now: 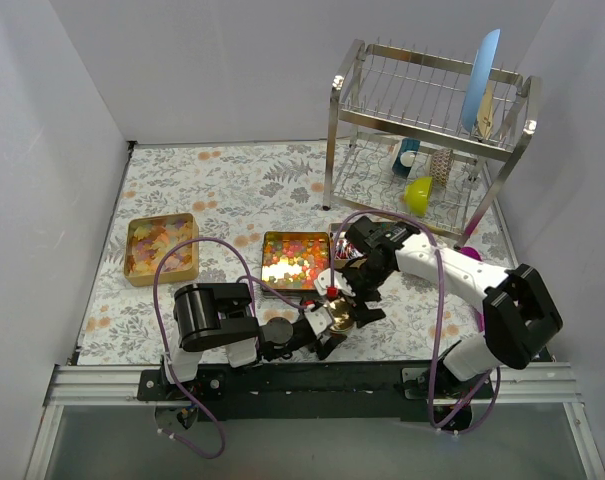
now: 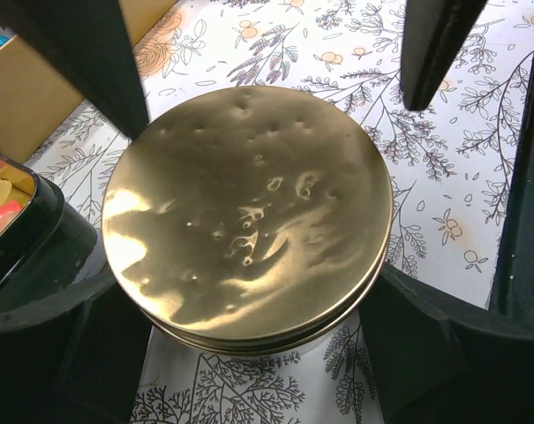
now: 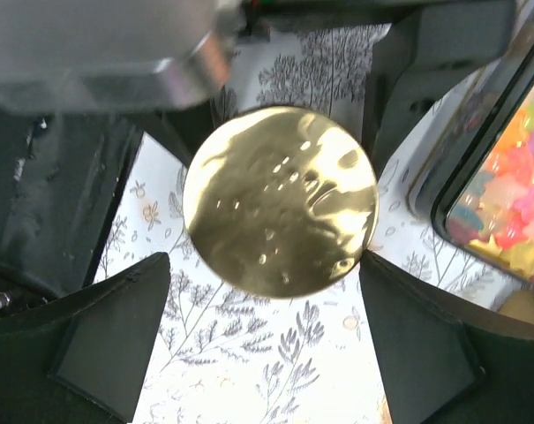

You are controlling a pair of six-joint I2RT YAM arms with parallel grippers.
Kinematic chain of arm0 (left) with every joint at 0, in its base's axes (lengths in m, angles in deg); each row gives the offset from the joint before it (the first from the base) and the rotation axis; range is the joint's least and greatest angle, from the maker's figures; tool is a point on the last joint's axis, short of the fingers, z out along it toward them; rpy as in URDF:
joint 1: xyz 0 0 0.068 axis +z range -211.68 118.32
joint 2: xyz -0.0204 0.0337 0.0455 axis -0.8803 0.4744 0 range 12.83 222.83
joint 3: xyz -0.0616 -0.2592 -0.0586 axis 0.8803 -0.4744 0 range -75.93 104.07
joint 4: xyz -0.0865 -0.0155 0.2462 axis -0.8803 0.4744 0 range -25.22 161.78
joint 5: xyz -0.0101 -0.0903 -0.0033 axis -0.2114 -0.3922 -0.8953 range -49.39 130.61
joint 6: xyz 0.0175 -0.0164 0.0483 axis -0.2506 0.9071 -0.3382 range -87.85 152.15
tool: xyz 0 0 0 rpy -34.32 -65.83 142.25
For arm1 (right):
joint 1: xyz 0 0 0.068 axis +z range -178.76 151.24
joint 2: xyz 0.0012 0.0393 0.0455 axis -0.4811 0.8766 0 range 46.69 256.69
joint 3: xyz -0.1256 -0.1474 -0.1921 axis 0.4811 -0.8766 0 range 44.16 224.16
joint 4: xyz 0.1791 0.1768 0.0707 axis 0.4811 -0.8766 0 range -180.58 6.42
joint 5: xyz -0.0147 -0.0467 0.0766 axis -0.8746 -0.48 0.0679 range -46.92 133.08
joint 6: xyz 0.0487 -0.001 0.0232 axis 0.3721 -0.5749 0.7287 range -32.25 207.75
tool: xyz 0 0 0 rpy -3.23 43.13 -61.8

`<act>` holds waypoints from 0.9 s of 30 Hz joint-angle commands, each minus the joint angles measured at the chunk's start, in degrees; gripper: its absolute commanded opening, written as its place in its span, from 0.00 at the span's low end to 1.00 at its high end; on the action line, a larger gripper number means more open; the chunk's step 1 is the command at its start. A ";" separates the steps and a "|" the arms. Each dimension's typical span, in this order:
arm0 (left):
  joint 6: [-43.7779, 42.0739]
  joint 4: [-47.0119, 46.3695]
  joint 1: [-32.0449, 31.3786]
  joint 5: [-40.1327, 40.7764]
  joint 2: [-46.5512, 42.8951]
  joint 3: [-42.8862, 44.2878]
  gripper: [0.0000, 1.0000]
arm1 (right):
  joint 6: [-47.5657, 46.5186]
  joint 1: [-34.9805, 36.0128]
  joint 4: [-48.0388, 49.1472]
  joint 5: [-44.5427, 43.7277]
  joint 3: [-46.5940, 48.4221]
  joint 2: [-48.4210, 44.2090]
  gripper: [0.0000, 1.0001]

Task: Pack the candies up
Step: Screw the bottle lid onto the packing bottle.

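Both arms are crowded over the same thing near the front edge of the floral-print desk (image 1: 232,190): a flat round gold metal lid (image 2: 249,212). The left gripper (image 2: 249,281) has its jaws spread wide and pressed against the lid's rim on both sides, so it looks like it's got hold of it. The right gripper (image 3: 265,263) hangs over the lid from above with its jaws wide too, straddling it. One finger sits right at the rim and the other has a sliver of desk showing beside it, so it isn't gripping. I can't tell what's under the lid.

The candies (image 1: 296,258) are in tins. The glossy orange-red-yellow ones fill a square dark-rimmed tin (image 3: 447,172) just behind the lid. The pale pastel gummies (image 1: 162,245) are in a second square gold tin (image 1: 164,279) well off to the left.
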 commanded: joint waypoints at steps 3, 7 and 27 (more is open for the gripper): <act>-2.86 -2.10 2.44 5.49 5.55 -3.00 0.00 | 1.88 -0.07 -12.37 0.69 -5.78 -6.20 0.91; -3.12 -2.45 2.44 5.06 5.64 -3.00 0.00 | 1.35 -0.07 -20.37 6.93 -4.04 -11.21 0.91; -4.27 -0.43 1.65 1.71 4.67 -3.09 0.00 | -3.92 -1.31 -7.54 4.22 11.61 7.49 0.95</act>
